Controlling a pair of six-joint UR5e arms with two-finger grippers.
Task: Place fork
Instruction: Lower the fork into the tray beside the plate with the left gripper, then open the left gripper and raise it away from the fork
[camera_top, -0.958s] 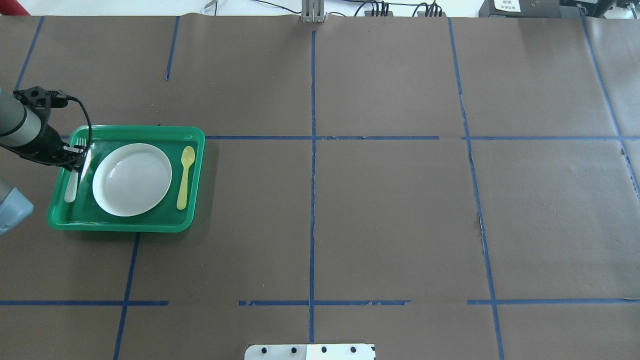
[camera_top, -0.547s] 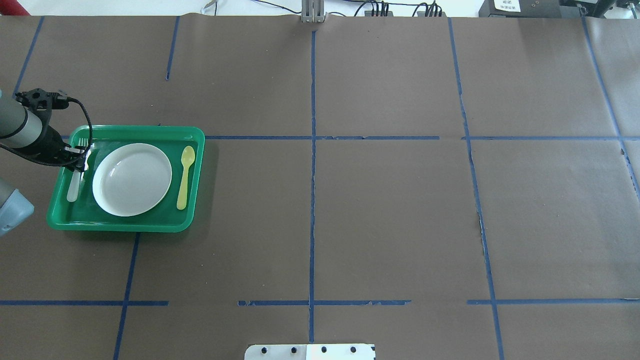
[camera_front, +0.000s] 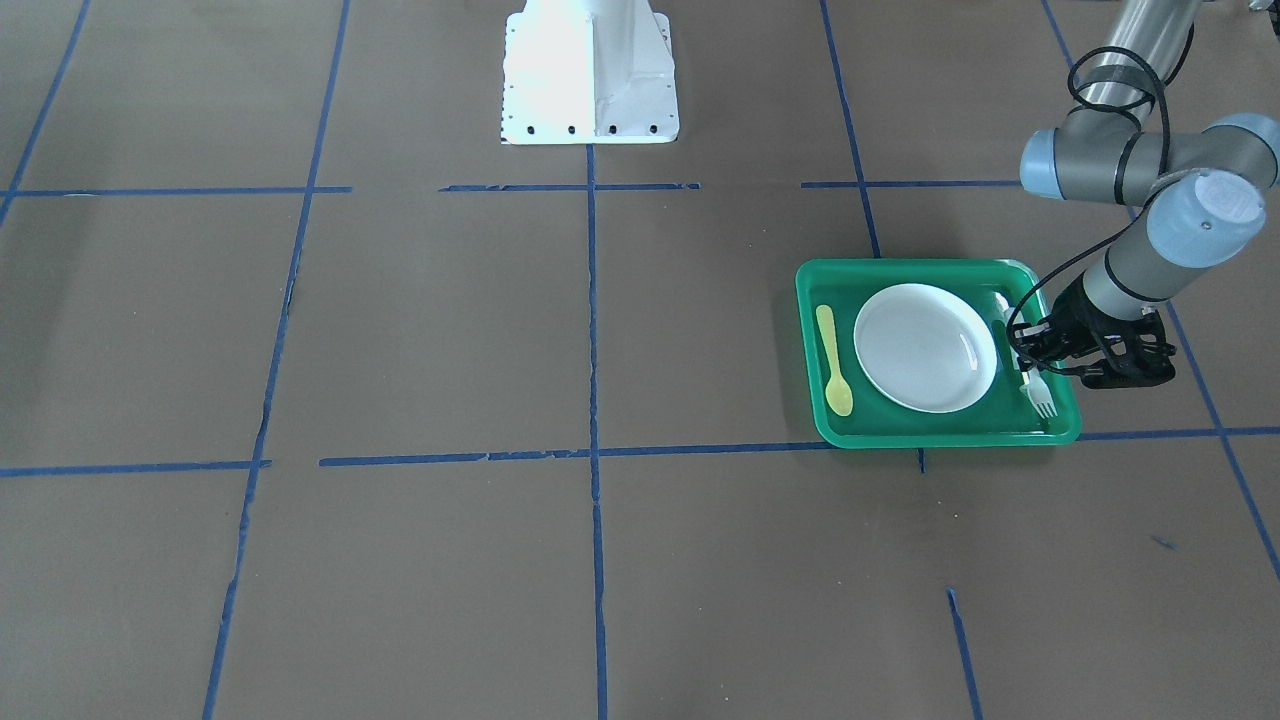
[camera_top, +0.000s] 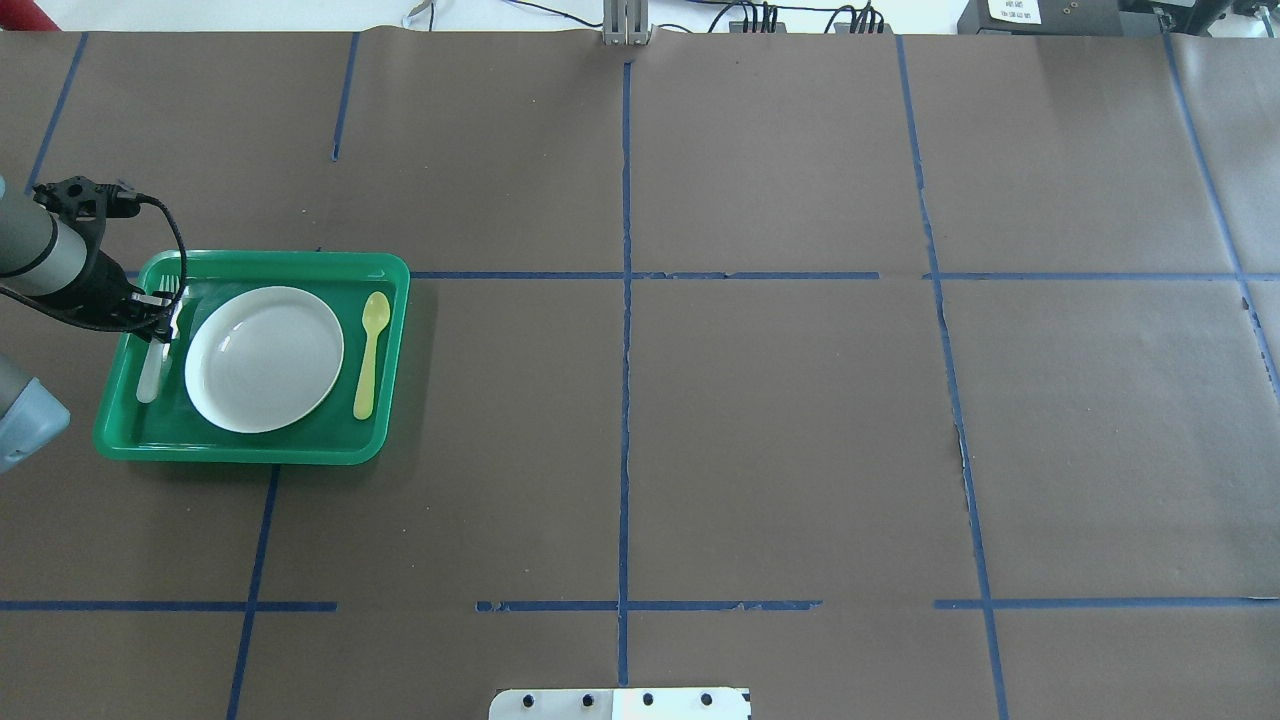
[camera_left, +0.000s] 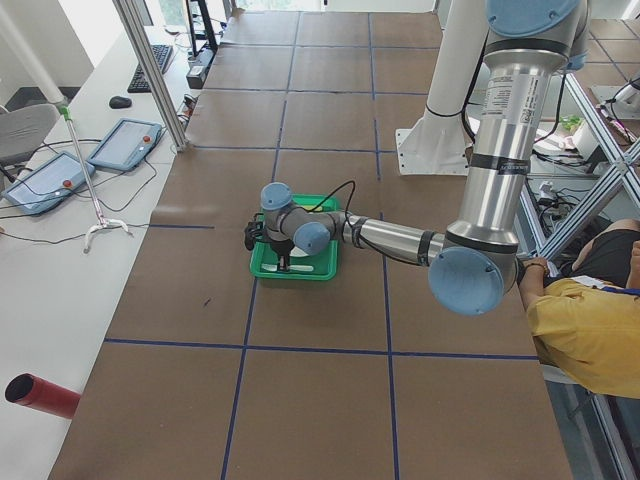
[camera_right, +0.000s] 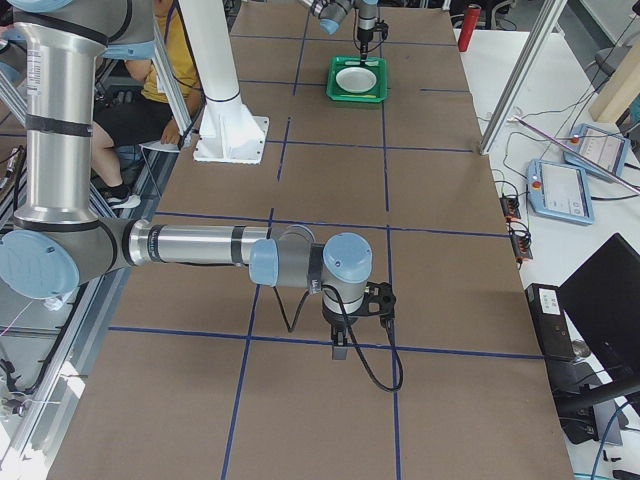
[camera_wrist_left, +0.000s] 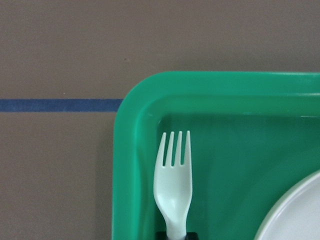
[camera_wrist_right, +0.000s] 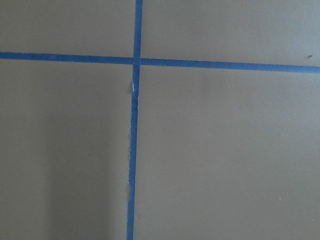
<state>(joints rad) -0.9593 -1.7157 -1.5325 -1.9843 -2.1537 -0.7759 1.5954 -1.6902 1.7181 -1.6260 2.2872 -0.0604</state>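
Observation:
The pale plastic fork (camera_top: 150, 372) lies lengthwise in the left lane of the green tray (camera_top: 250, 452), between the tray wall and the white plate (camera_top: 264, 358). Its tines point to the far edge. My left gripper (camera_top: 160, 318) is shut on the fork's neck, low over the tray. I cannot tell whether the fork touches the tray floor. In the left wrist view the fork (camera_wrist_left: 173, 185) runs up from the dark fingertips, near the tray corner (camera_wrist_left: 135, 150). The front view shows the gripper (camera_front: 1030, 352) and fork (camera_front: 1043, 398). My right gripper (camera_right: 338, 350) hangs over bare table; I cannot tell its state.
A yellow spoon (camera_top: 370, 345) lies in the tray's right lane, beside the plate. Brown paper with blue tape lines (camera_top: 626, 400) covers the table. The robot's white base plate (camera_front: 590, 70) stands at the near middle edge.
My left gripper has stayed almost in place with the fork, and the fork's handle end has moved a little toward the plate.

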